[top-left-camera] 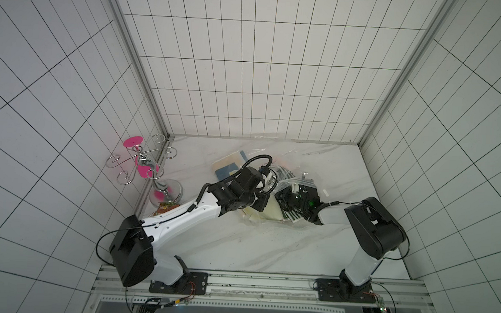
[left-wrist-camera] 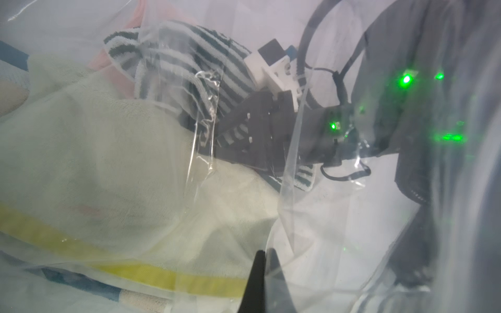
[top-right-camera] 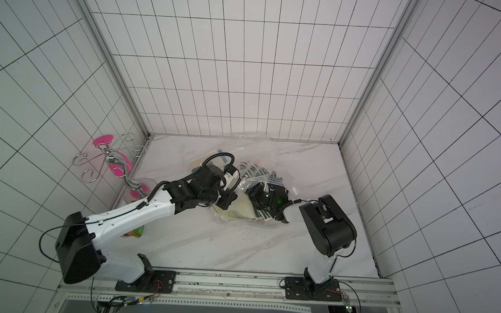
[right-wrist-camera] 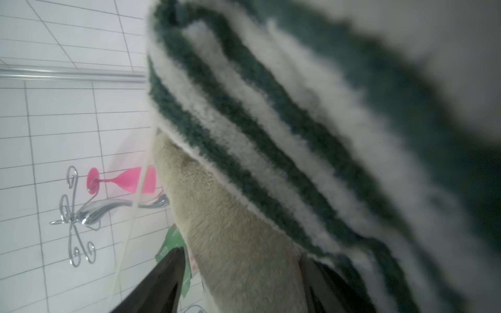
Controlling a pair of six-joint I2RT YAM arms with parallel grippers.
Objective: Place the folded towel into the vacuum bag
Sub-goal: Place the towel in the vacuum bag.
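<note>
- Vacuum bag (top-left-camera: 287, 156): clear crumpled plastic, mid-frame in both top views.
- Striped towel (right-wrist-camera: 271, 135): inside the bag, filling the upper right of the right wrist view, just above the right gripper (right-wrist-camera: 241, 256), whose jaws stand wide apart astride a cream towel (right-wrist-camera: 230, 230), gripping nothing.
- Left gripper (left-wrist-camera: 262, 254): lower centre, closed, pinching bag film.

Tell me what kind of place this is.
Probably a robot test cell dressed like a bathroom: white tiled walls, a white marble-patterned tabletop, white-and-black robot arms bolted to a grey aluminium rail.

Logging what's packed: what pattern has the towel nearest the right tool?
The towel has dark green and white stripes, clearest in the right wrist view.
</note>
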